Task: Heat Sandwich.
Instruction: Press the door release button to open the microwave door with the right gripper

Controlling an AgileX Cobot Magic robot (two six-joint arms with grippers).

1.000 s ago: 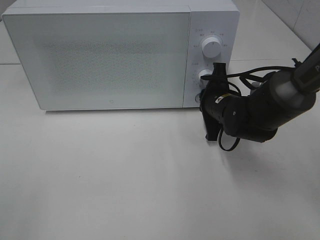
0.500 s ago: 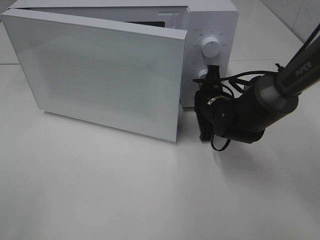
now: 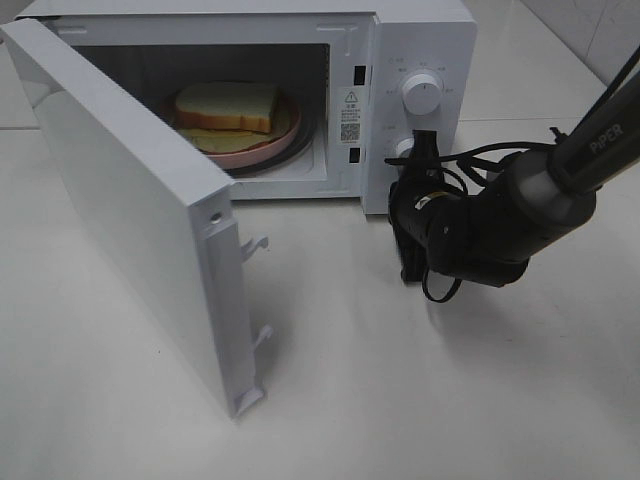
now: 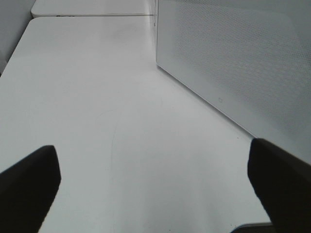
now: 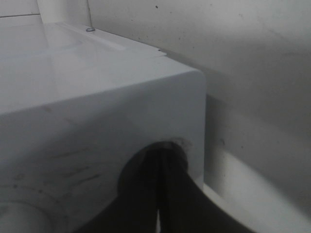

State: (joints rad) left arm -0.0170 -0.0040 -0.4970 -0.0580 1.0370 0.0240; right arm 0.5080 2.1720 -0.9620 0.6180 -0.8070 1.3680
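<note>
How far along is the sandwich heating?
Done: the sandwich sits on its plate inside the microwave. In hand: the door hangs open, with the shut right hand at the control panel. Left: unclear whether heating has run; the open left hand holds nothing.

Built on the right arm [image 3: 500, 225] from thick, rounded matte-black housings, joined by a grey-silver band [image 3: 537, 185] to a slimmer dark link [image 3: 600, 150]. Marked along that link with white lettering [image 3: 607, 140] reading "PiPER". Draped at the wrist with thin black cables [image 3: 485, 158], plus one small loop hanging beneath. Finished with a flat, narrow black right gripper [image 3: 405, 195], seen close in the right wrist view as dark tapering fingers [image 5: 182, 204]. On the left gripper [image 4: 155, 187], only two blunt, matte-black fingertips [image 4: 29, 184] in sight.
</note>
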